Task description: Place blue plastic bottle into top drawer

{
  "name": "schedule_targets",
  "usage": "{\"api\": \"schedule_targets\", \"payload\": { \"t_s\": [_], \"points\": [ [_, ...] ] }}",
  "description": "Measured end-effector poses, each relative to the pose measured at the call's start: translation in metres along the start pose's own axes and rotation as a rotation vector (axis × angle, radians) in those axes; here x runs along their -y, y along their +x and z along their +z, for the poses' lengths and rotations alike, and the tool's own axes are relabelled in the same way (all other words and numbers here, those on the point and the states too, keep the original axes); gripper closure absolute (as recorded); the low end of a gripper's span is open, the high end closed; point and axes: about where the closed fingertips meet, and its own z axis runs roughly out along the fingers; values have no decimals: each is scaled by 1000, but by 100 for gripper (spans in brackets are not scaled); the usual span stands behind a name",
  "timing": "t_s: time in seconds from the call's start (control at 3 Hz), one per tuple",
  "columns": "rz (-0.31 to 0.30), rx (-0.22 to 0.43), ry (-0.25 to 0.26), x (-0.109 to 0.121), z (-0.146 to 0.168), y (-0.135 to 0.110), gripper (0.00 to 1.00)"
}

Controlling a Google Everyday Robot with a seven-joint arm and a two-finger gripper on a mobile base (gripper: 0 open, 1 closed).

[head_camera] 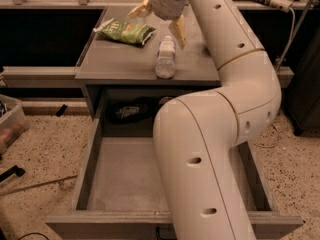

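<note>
The blue plastic bottle (pixel 165 58), clear with a white cap and a pale label, lies on its side on the grey cabinet top (pixel 115 59). My gripper (pixel 156 27) hangs open just behind and above the bottle's far end, with one finger (pixel 136 11) over the green bag and the other finger (pixel 179 31) beside the bottle's cap. It holds nothing. The top drawer (pixel 125 179) is pulled out wide below the cabinet top, and its flat grey floor is bare. My arm covers the drawer's right part.
A green snack bag (pixel 124 31) lies at the back left of the cabinet top. A dark recess (pixel 131 111) with clutter sits behind the drawer. A plastic bin (pixel 9 124) and cables lie on the speckled floor at left. The white bowl is hidden behind my arm.
</note>
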Motion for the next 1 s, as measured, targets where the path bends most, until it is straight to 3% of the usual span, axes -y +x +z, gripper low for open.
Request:
{"api": "schedule_targets", "payload": {
  "t_s": [1.0],
  "points": [
    [61, 50, 29, -13, 29, 5, 0]
  ]
}}
